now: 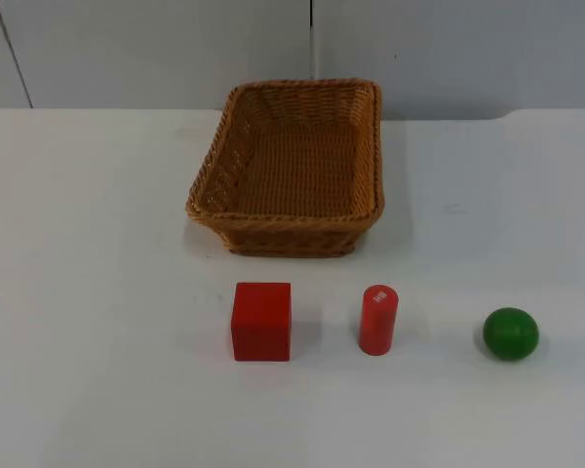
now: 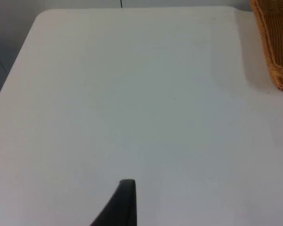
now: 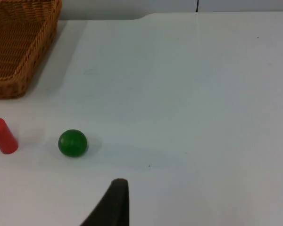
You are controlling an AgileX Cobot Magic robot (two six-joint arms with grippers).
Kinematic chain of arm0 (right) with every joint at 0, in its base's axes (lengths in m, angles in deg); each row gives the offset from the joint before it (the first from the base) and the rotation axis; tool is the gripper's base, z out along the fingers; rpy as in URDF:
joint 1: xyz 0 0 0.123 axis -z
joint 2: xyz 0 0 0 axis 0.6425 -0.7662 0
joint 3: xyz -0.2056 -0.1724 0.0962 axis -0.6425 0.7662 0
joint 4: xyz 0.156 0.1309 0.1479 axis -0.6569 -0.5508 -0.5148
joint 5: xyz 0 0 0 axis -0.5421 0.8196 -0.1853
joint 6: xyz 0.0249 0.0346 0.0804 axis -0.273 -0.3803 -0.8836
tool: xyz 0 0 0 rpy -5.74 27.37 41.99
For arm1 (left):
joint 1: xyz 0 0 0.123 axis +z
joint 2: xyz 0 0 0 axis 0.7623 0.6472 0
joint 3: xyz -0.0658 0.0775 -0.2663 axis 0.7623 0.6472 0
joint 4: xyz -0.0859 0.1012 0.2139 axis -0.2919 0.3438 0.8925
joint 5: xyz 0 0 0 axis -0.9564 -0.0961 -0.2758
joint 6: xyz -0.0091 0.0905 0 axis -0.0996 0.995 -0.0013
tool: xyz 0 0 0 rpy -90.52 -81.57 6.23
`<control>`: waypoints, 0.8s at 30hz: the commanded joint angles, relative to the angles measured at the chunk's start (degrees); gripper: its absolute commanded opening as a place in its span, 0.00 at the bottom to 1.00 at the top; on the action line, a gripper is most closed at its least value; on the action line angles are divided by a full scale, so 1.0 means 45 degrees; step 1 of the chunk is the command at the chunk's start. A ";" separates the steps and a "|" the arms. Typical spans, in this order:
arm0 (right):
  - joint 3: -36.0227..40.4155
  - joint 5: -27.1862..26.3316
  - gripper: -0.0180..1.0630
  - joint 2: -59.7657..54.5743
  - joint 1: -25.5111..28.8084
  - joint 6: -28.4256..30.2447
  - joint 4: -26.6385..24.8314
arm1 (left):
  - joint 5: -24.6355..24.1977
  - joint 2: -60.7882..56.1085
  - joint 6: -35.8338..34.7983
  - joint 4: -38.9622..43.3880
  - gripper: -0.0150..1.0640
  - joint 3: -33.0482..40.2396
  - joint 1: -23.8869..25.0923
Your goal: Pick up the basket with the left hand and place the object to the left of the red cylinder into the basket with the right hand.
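Red cube (image 1: 261, 321) just in front of basket: rigid, prob light; grip flat sides. Basket (image 1: 291, 166) stiff; take rim. Left gripper (image 2: 125, 197), right gripper (image 3: 114, 197): opening can't tell, nothing held.

A plain white counter (image 1: 97, 292) with a smooth matte top ends at a grey partition wall (image 1: 127, 49), divided by thin dark vertical seams, under soft, even light.
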 commanded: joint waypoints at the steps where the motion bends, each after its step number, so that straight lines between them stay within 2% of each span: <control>1: -0.0037 -0.0111 0.99 0.0044 0.0060 0.0139 -0.0011 | 0.0324 0.0222 -0.0070 0.0018 0.99 -0.0187 -0.0077; 6: -0.0376 -0.0540 0.99 -0.1293 0.0060 0.0139 -0.0035 | 0.0723 0.1720 -0.0070 -0.0019 0.99 -0.0839 -0.0077; 11: -0.1100 -0.1581 0.99 -0.2997 0.0060 0.0139 -0.0035 | 0.1384 0.3468 -0.0070 -0.0230 0.99 -0.1328 -0.0077; 16: -0.2317 -0.2213 0.99 -0.5755 0.0060 0.0139 -0.0011 | 0.2067 0.6072 0.0130 -0.0643 0.99 -0.1941 -0.0077; 24: -0.2960 -0.3239 0.99 -0.9129 0.0060 0.0139 0.0076 | 0.2452 0.9182 0.0162 -0.0643 0.99 -0.2648 -0.0077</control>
